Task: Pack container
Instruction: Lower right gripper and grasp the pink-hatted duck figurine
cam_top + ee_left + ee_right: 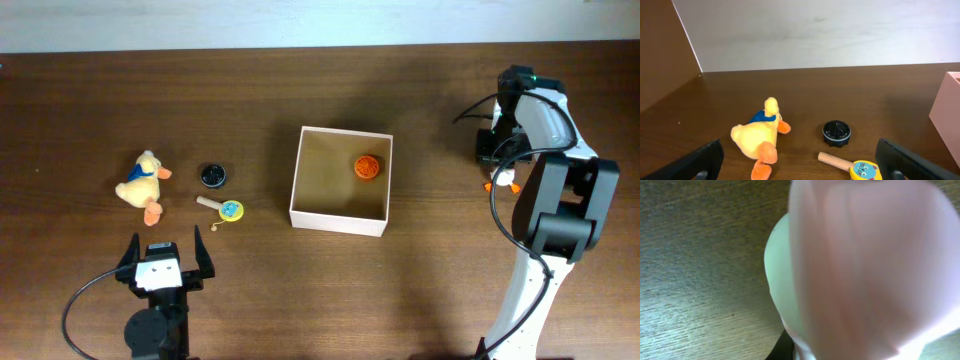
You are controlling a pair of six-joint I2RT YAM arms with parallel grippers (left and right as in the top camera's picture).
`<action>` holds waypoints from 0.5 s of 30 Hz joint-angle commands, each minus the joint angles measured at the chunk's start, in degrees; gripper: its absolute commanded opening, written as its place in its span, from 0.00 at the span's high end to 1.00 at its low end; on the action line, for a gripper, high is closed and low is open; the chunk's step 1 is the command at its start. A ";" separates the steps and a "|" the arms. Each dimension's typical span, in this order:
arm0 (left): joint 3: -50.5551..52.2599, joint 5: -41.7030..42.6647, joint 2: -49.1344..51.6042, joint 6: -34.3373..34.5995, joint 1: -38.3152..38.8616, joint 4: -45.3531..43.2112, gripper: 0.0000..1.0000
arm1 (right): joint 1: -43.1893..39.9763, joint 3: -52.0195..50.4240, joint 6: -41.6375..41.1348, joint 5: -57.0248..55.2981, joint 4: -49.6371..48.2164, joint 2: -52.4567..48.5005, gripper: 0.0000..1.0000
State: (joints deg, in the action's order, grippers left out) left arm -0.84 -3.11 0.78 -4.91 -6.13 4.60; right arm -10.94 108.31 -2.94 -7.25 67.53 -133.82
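Observation:
The container [338,217], a square white-walled box with a tan inside, stands mid-table and holds a round orange toy [368,167]. Its pale corner shows in the left wrist view [946,107]. My left gripper [163,256] is open and empty near the front edge, in front of a yellow plush duck [143,183], a black round piece [212,176] and a wooden rattle with a blue face [226,208]. My right gripper [503,168] points down at a small white and orange toy [510,182] far right. A blurred white-pink shape [860,265] fills the right wrist view; the fingers are hidden.
In the left wrist view the duck [757,140], the black piece [836,132] and the rattle [852,166] lie between my open fingers [800,164] on dark wood. A pale wall runs along the table's far edge.

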 commanded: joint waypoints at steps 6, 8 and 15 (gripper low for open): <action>0.31 0.79 -0.48 -0.50 -0.04 0.02 0.01 | -0.39 7.85 0.74 -3.10 5.62 0.61 0.96; 0.31 0.79 -0.48 -0.52 -0.04 0.02 0.01 | -0.35 11.82 1.53 -3.39 7.63 1.16 0.96; 0.31 0.79 -0.48 -0.50 -0.04 0.02 0.01 | -0.17 28.35 2.14 -3.43 14.43 1.38 0.96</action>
State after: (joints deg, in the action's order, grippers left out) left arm -0.84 -3.11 0.78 -4.91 -6.13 4.60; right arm -10.96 131.26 -1.30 -9.63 81.03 -133.82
